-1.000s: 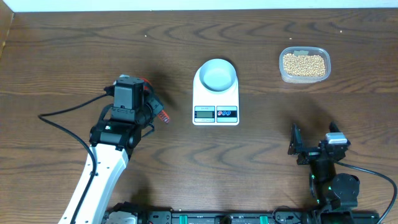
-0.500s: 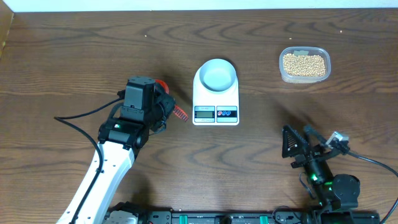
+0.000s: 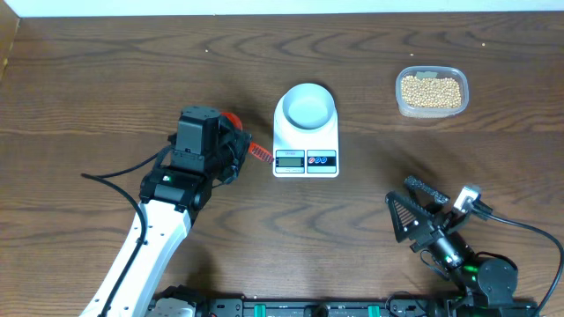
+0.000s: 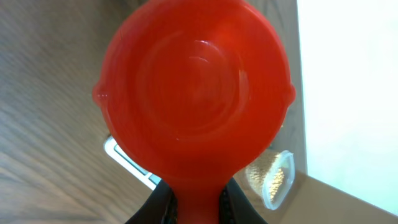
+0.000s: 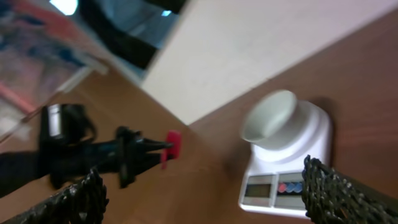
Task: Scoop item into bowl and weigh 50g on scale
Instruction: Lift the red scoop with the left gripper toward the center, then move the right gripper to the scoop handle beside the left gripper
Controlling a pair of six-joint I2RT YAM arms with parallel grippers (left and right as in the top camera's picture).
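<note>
White scale (image 3: pixel 306 161), 1; bowl (image 3: pixel 308 107), 1; scoop (image 4: pixel 196 93), 1

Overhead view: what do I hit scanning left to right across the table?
left tool shut on the red scoop → scale with the bowl on it → clear tub of beans

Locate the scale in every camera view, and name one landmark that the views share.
Overhead: scale at centre, slightly above the middle, with the bowl on it.
Left wrist: only a white corner shows under the red scoop; probably the scale.
Right wrist: scale at lower right, bowl on top.
Shared landmark: the red scoop, seen in all three.
</note>
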